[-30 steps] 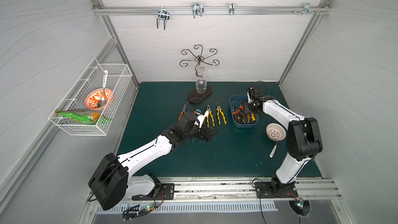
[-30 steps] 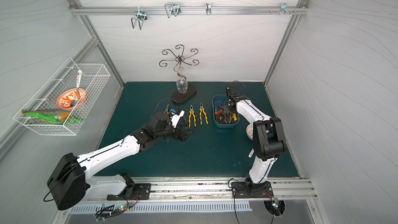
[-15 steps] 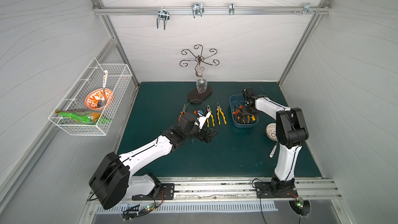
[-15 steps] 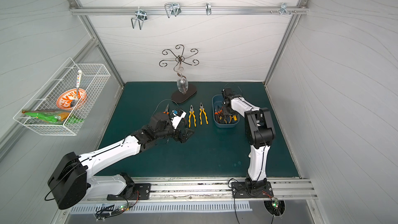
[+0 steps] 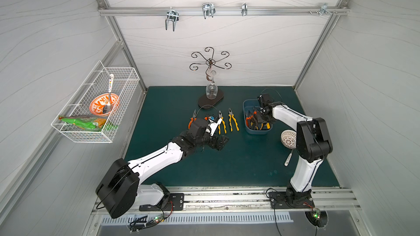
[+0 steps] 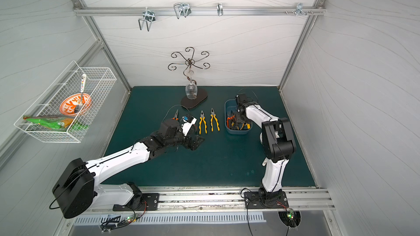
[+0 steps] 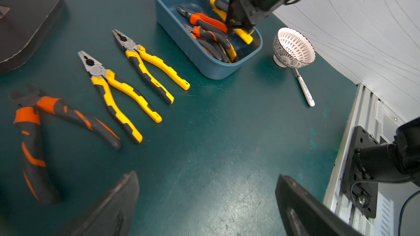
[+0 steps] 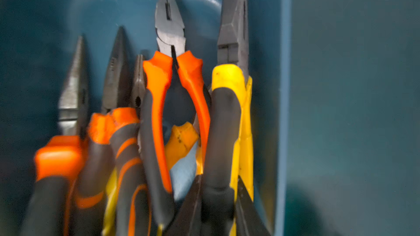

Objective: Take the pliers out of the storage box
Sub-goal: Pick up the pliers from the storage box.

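Observation:
The blue storage box stands on the green mat at the right. It holds several pliers with orange-and-black and yellow-and-black handles. My right gripper reaches down into the box, shut on the black handle of the yellow-and-black pliers by the box wall. Two yellow pliers and an orange pair lie on the mat left of the box. My left gripper hovers open just in front of them, holding nothing.
A white patterned bowl and a spoon lie right of the box. A glass stand's dark base sits behind the laid-out pliers. A wire basket hangs on the left wall.
My right gripper has closed on the yellow-and-black handle inside the box, and the right arm's elbow has swung in and back out. The left arm has hardly moved.

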Controlling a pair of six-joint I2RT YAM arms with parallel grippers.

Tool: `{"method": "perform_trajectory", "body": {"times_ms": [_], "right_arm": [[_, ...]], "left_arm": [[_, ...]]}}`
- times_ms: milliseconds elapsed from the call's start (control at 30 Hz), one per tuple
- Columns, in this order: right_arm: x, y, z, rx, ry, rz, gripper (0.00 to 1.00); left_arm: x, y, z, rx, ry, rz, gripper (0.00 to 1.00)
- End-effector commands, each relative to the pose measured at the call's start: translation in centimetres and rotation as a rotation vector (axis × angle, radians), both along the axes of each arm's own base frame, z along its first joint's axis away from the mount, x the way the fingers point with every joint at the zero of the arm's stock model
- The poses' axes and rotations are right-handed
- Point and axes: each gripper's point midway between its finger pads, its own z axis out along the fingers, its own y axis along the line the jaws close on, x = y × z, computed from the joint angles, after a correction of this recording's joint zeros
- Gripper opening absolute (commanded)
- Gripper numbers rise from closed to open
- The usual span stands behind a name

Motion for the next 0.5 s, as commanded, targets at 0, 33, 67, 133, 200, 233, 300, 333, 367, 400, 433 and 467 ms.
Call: {"method": "perform_trajectory", "body": {"times_ms": [0, 33, 67, 133, 200, 233, 300, 333, 367, 400, 433, 467], "right_arm": [[0.8, 0.0, 4.5, 0.037, -0.14, -0.02, 0.04], [0.8, 0.2, 5.0, 0.057, -0.156, -0.018, 0.04], [0.7, 0.4, 5.5, 0.077, -0.171, -0.009, 0.04], [0.6, 0.8, 6.0, 0.113, -0.192, 0.003, 0.03], [0.7, 1.3, 5.8, 0.159, -0.188, 0.011, 0.02], [0.6, 1.5, 5.8, 0.187, -0.184, 0.016, 0.01], [0.5, 2.5, 6.6, 0.258, -0.209, 0.047, 0.0], [0.3, 3.3, 7.3, 0.311, -0.232, 0.078, 0.0], [0.1, 4.1, 8.3, 0.36, -0.254, 0.108, 0.0], [-0.2, 4.5, 9.0, 0.394, -0.27, 0.123, 0.0], [-0.5, 5.0, 9.8, 0.428, -0.286, 0.144, 0.0], [-0.8, 5.6, 10.7, 0.466, -0.308, 0.167, 0.0]], "left_arm": [[2.2, 0.4, 2.4, -0.083, -0.026, 0.065, 1.0], [2.4, 0.6, 2.5, -0.105, -0.016, 0.078, 1.0], [2.7, 0.9, 2.6, -0.127, -0.005, 0.091, 1.0], [3.1, 1.3, 2.9, -0.17, 0.012, 0.111, 1.0], [3.4, 1.5, 3.2, -0.197, 0.022, 0.121, 1.0], [3.6, 1.5, 3.3, -0.208, 0.028, 0.124, 1.0], [3.8, 1.6, 3.6, -0.231, 0.037, 0.13, 1.0], [4.0, 1.7, 3.8, -0.246, 0.043, 0.137, 1.0], [4.2, 1.7, 4.0, -0.265, 0.052, 0.142, 1.0], [4.4, 1.8, 4.2, -0.284, 0.057, 0.147, 1.0], [4.5, 1.8, 4.5, -0.306, 0.06, 0.149, 1.0], [4.7, 1.7, 4.8, -0.328, 0.062, 0.151, 1.0]]}}
